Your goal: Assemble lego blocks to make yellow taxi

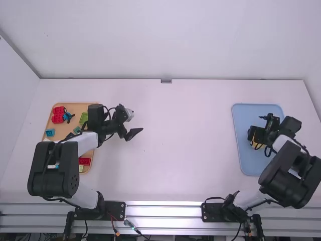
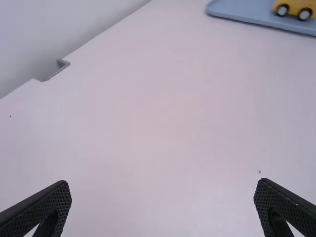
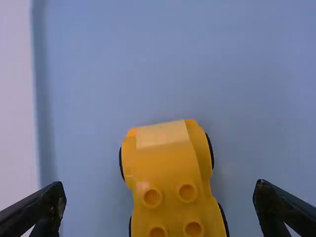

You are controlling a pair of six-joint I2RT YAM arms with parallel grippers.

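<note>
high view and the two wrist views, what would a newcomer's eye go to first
Most likely the yellow toy car body, on the blue tray at the right, beneath the right gripper with its jaws wide open. Next, probably the tan tray at the left, where red blocks stand out near its far left corner.

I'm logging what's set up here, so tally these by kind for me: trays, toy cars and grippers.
Trays: 2 (orange tray, blue tray)
Toy cars: 1 (yellow toy car)
Grippers: 2 (left gripper, right gripper)
Total: 5
</note>
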